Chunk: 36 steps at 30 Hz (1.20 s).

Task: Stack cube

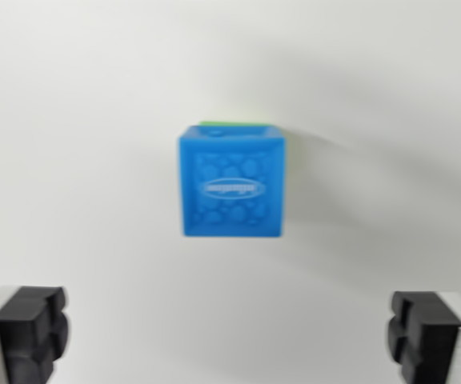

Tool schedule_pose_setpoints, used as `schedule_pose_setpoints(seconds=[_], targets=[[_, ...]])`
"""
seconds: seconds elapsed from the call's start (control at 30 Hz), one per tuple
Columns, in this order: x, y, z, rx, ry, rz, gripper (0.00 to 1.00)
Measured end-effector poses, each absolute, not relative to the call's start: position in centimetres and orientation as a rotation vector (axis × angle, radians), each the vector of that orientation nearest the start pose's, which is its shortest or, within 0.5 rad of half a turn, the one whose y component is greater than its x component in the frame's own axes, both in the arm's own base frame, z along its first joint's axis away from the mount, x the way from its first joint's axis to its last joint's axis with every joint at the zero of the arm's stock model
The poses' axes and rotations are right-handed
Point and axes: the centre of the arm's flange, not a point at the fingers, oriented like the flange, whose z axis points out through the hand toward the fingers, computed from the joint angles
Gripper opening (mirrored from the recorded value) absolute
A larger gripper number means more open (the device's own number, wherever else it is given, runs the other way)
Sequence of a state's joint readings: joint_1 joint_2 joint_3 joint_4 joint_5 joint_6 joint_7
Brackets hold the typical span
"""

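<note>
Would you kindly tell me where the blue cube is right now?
In the wrist view, the blue cube sits centrally, on top of a green object, with a green edge peeking out behind its top.

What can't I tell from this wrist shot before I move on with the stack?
- Green object: only a sliver shows in the wrist view; the blue patterned cube covers the rest, so its shape and alignment are unknown.
- Logo on the blue cube: blurred, unreadable.
- Tool: black finger pads cut off by the bottom edge; tips visible.
- White surface: featureless, edges out of frame.
</note>
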State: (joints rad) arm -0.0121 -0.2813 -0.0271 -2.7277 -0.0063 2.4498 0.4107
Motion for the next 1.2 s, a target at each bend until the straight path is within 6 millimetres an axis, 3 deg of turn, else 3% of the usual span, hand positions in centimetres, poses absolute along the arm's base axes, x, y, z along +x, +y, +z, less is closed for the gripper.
schedule_pose_setpoints(seconds=[0.7,1.2], targets=[[39.0,-1.5,39.7,-3.059,0.689,-0.004,1.00],[39.0,-1.5,44.4,-3.059,0.689,-0.003,1.00]])
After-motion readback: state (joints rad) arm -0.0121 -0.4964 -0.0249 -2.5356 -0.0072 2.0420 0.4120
